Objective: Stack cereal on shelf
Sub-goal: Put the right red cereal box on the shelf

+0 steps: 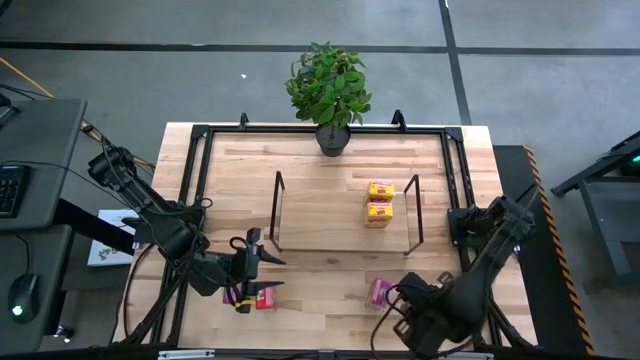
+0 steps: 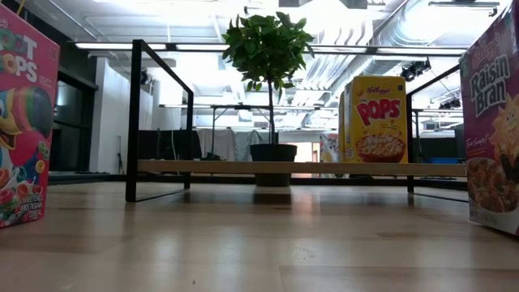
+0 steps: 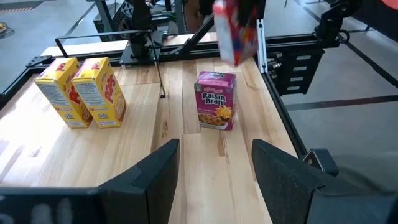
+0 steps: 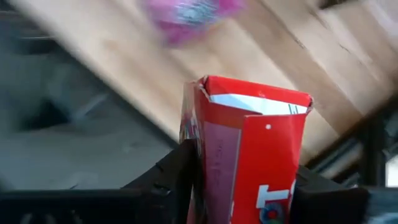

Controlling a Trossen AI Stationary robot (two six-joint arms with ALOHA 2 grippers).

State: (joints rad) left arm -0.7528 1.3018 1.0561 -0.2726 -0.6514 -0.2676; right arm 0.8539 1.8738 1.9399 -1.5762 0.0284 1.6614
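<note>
– Red box was closest, right up at the right wrist cam. Who had it?

– Right claw did. It was clenched on that box, one finger on each side, and the box hung in the air over the near-right part of the table, not on the shelf yet.

– And the left claw?

– Released, w/ nothing between its fingers. It sat at the near left, just beside the Froot Loops box.

– Where were the other boxes?

– Two yellow boxes stood touching on the right half of the shelf. Raisin Bran box stood upright on the table, near right, in front of the shelf.

– Would the red box be hard to carry?

– Prob not. It looked small and light. But it was thin card, so I think a hard squeeze would dent it. Its sides looked smooth, so it could slip, esp. if tipped. Its top end looked a bit open too, so that end was prob the softest.

– So where to hold it?

– Across the two wide faces, approx in the middle, away from the top flap, w/ a soft, firm pinch. I'd keep it upright b/c it has to stand on its small end.
</note>
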